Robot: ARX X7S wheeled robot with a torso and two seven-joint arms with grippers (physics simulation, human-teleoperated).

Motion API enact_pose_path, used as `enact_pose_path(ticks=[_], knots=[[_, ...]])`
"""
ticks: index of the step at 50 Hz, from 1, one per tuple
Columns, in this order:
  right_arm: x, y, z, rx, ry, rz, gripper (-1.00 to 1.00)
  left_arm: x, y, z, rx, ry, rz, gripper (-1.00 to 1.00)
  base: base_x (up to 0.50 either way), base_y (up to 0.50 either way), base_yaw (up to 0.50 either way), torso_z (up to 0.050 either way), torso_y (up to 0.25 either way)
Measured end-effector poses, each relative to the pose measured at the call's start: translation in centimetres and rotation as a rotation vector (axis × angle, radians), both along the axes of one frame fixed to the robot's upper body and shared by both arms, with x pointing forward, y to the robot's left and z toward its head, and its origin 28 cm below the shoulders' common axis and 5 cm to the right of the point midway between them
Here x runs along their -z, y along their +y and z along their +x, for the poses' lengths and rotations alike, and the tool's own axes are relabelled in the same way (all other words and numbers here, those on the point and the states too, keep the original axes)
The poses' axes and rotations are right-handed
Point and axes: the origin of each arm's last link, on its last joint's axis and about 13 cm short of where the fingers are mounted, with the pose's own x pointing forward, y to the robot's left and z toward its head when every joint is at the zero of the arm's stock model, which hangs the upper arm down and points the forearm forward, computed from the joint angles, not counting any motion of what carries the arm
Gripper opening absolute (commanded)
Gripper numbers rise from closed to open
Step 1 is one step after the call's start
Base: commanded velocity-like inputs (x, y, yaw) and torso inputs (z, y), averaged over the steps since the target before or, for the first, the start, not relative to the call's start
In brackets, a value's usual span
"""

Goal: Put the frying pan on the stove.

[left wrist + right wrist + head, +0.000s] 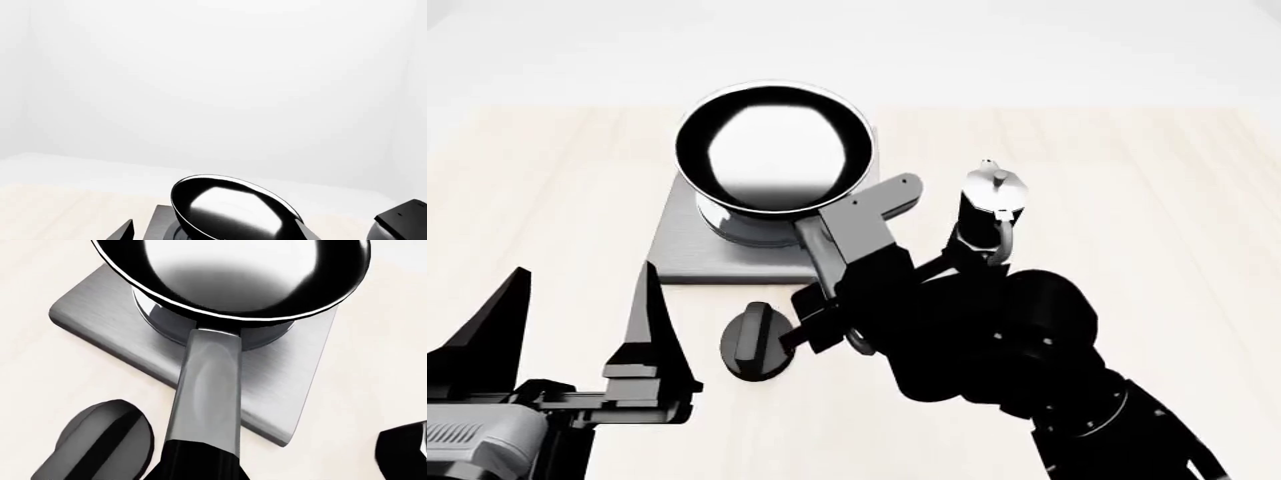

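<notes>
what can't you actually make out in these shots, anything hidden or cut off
- Right gripper: open or shut on the frying pan handle cannot be told; the arm covers it in the head view, and the right wrist view's edge cuts it off.
- Pan touching the stove or held above it: not clear in any view.
- Stove rings: hidden under the pan.
- Moka pot: base hidden behind the right arm, head view.

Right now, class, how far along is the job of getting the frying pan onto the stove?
Done: the frying pan has been picked up and brought over the stove. In hand: the right claw grips the pan's handle, with the pan sitting over the raised rings; whether it touches them cannot be told. Left: set it flat, let go and back away. The left claw is open and idle.
</notes>
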Motion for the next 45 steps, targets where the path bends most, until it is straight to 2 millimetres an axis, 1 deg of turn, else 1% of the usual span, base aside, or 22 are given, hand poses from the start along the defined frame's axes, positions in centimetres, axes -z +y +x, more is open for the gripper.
enact_pose_path(ticks=[45], knots=[[1.9,0.0,1.0,0.009,0.04,0.0,-1.0,0.2,0.0,0.3,-0.002,0.007,0.0,1.0,0.0,0.0,0.0,0.0,0.002]])
